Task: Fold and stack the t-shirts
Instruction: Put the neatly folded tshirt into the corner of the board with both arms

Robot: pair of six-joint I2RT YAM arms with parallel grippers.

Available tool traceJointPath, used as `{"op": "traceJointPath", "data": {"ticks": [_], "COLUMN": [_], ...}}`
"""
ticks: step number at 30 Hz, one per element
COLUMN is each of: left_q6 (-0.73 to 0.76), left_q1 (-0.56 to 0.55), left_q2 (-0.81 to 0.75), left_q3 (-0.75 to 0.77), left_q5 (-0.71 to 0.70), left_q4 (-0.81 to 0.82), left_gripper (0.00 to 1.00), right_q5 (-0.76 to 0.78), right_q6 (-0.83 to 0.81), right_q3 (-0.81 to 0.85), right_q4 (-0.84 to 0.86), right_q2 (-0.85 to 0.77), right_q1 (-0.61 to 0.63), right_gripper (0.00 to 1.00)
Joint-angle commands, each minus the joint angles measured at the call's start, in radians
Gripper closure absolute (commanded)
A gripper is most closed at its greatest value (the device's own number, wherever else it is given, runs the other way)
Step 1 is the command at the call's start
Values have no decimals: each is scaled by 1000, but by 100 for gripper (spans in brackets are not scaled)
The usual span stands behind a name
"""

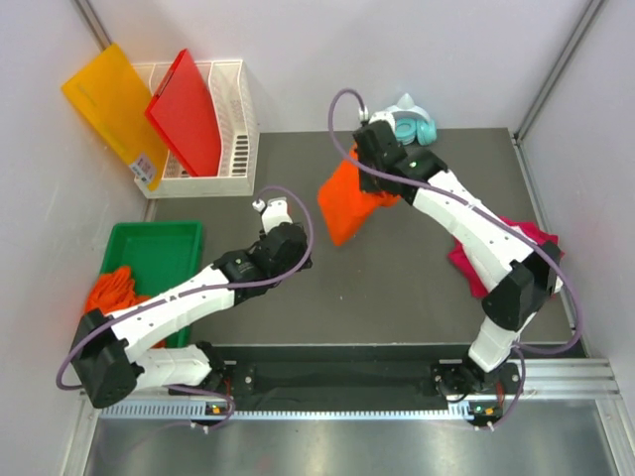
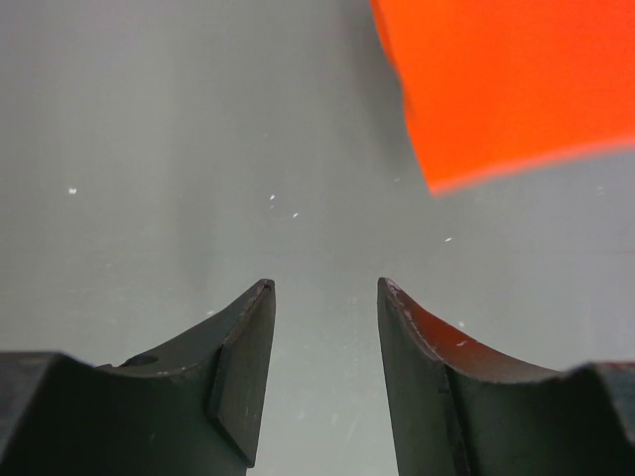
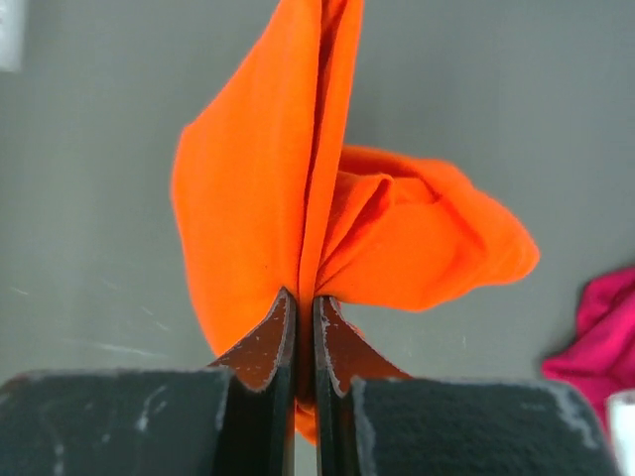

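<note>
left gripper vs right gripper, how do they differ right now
The left gripper has its jaws apart; the right gripper is pinched shut. The left gripper holds nothing, with the orange t-shirt only ahead of it; the right gripper clamps that shirt's bunched cloth. Both are dark and hang over the grey table.

text: none legible | label on yellow board — unreadable

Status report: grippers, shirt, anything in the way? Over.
Right gripper shut on orange shirt, shirt hanging bunched. Left gripper open, empty, just short of shirt's edge. Pink shirt aside, nothing in the way.
</note>
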Motion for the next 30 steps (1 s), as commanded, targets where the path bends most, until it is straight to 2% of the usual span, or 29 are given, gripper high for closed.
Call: {"op": "traceJointPath", "data": {"ticks": [1, 3, 6, 14, 21, 30], "left_q6": [-35, -38, -40, -43, -95, -58], "left_q1": [4, 4, 4, 1, -15, -19], "left_q2": [19, 45, 74, 231, 396, 582], "left_q3": [-25, -19, -13, 24, 76, 266], "left_q5": [-22, -9, 10, 140, 231, 234], "left_q4": [-7, 1, 19, 119, 285, 283], "left_gripper": [50, 50, 50, 54, 54, 54], "right_q5": [-42, -42, -46, -43, 42, 75], "right_q6": [54, 71, 93, 87, 102, 221], "right_q3": [-229, -371, -499, -550, -553, -786], "right_q4": [106, 159, 202, 222, 161, 114], "right_q2": [-66, -87, -127, -155, -172, -273], "right_q1": [8, 16, 19, 20, 19, 20], "right_gripper": [100, 100, 100, 100, 100, 100]}}
